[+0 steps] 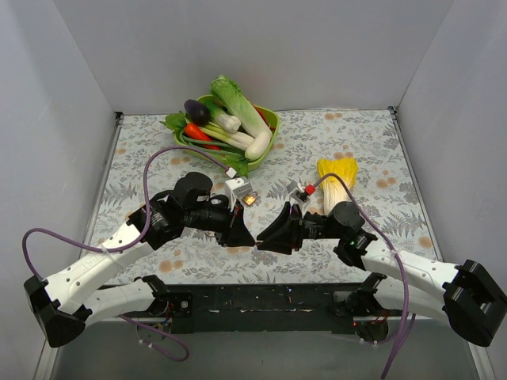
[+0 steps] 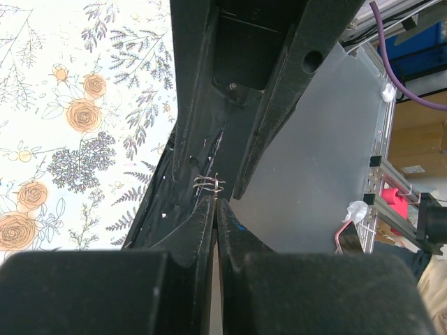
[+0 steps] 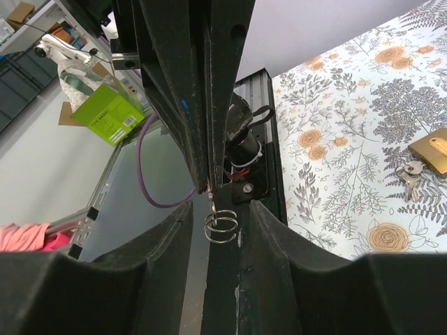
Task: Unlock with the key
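Observation:
My left gripper (image 2: 215, 201) is shut on the key (image 3: 210, 197). Only a thin grey sliver of it shows below the fingers, and a small wire key ring (image 3: 222, 225) hangs from it. My right gripper (image 3: 219, 209) faces the left one tip to tip, its jaws open on either side of the ring without touching it. Seen from above, the left gripper (image 1: 247, 236) and the right gripper (image 1: 261, 236) meet above the table's near middle. A brass padlock (image 1: 249, 199) lies just beyond them. In the right wrist view the brass padlock (image 3: 429, 150) lies on the cloth with spare keys (image 3: 409, 174) beside it.
A green bowl (image 1: 272, 120) of toy vegetables stands at the back centre. A yellow cabbage toy (image 1: 337, 176) lies right of centre. Grey walls close in the floral cloth (image 1: 158, 150) on three sides.

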Robot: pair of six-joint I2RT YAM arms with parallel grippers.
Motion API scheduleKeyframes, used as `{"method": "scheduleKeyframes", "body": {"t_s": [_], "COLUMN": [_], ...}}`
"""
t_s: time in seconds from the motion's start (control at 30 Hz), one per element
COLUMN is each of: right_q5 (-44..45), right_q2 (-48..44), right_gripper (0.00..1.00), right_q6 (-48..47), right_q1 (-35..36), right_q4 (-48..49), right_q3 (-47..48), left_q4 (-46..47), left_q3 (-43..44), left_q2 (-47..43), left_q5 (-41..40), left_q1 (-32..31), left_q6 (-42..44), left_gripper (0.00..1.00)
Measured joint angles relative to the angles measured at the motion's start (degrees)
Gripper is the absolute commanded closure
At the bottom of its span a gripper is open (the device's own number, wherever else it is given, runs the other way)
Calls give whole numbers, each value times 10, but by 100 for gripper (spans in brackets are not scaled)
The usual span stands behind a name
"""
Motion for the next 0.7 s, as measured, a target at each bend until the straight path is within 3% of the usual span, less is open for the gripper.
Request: {"method": "scheduleKeyframes", "body": {"t_s": [0.4,0.7], "right_q5": [-3,-6], "right_q2": [1,1], "right_gripper": [99,99], "right_q6": [5,5], "right_q1": [4,4], "right_q4": [11,13], "right_q3": [1,1], "left_q4": [-4,-4], "left_q3": [0,0], "left_q2": [-1,-2], "left_q5": [-1,-1], "left_q1": [0,0], "left_q6": [0,1], "left_gripper": [100,100]}}
